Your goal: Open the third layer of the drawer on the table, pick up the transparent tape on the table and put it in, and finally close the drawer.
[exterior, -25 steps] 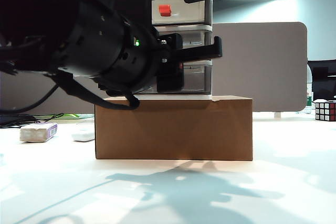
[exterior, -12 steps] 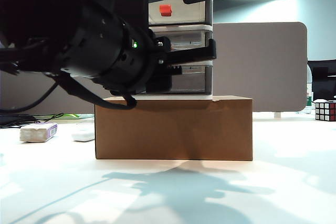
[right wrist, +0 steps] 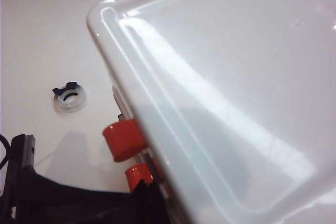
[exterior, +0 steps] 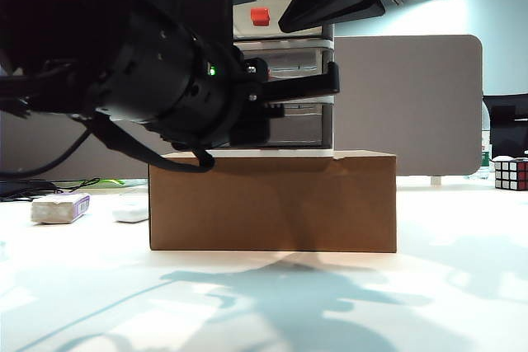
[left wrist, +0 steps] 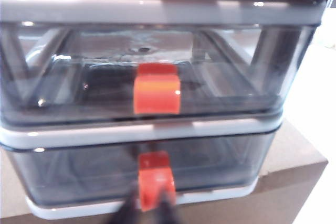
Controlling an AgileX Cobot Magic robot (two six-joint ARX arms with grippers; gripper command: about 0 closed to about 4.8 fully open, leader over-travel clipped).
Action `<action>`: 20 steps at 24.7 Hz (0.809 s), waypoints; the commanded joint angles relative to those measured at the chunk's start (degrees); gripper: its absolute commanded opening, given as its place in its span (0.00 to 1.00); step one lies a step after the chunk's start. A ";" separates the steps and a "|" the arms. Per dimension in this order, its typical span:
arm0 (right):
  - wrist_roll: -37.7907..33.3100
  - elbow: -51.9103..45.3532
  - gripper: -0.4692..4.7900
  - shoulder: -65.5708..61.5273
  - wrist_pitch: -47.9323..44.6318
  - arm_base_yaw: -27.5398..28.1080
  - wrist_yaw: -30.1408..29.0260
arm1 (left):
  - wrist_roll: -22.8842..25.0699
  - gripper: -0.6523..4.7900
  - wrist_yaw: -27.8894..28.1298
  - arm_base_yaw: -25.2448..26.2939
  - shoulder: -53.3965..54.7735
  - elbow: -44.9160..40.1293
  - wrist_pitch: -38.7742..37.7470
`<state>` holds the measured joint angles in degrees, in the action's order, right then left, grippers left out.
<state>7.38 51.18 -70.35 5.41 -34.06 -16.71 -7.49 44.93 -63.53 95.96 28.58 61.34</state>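
The drawer (exterior: 285, 18), a white cabinet with smoky-grey trays, stands on a brown cardboard box (exterior: 272, 204). The third layer (left wrist: 210, 163) is the lowest tray, and it looks pushed in. My left gripper (left wrist: 150, 208) is nearly shut just in front of its red-orange handle (left wrist: 156, 177). In the exterior view this gripper (exterior: 326, 86) reaches in level from the left. My right gripper (exterior: 301, 16) hangs above the cabinet's white top (right wrist: 236, 77); its jaws do not show clearly. The transparent tape (right wrist: 69, 98) lies flat on the table (right wrist: 37, 40) beside the cabinet.
A Rubik's cube (exterior: 511, 175) sits at the far right of the table. A white block (exterior: 59, 208) and a small white object (exterior: 130, 208) lie to the left of the box. A grey partition (exterior: 408, 105) stands behind.
My left gripper shifted slightly left and closed in front of the lowest handle, which now hides behind it in the exterior view. My right gripper has dropped lower over the cabinet.
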 commanded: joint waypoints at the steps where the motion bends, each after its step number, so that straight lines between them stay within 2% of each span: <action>1: 0.15 0.26 0.08 0.31 -1.20 -0.07 -0.20 | -0.02 0.46 -2.23 -0.09 0.04 0.24 -1.05; 14: 0.17 0.24 0.08 0.31 -1.31 -0.09 -1.31 | -0.48 0.44 -2.12 0.83 0.15 0.61 -1.27; 18: 0.17 0.26 0.08 0.31 -1.36 -0.09 -1.31 | -0.48 0.33 -2.14 0.83 0.15 0.61 -1.27; 20: 0.17 0.26 0.08 0.31 -1.36 -0.09 -1.31 | -0.48 0.33 -2.12 0.83 0.15 0.61 -1.25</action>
<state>7.38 51.18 -70.30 5.02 -34.06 -17.65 -7.62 42.65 -62.81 96.18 29.06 59.37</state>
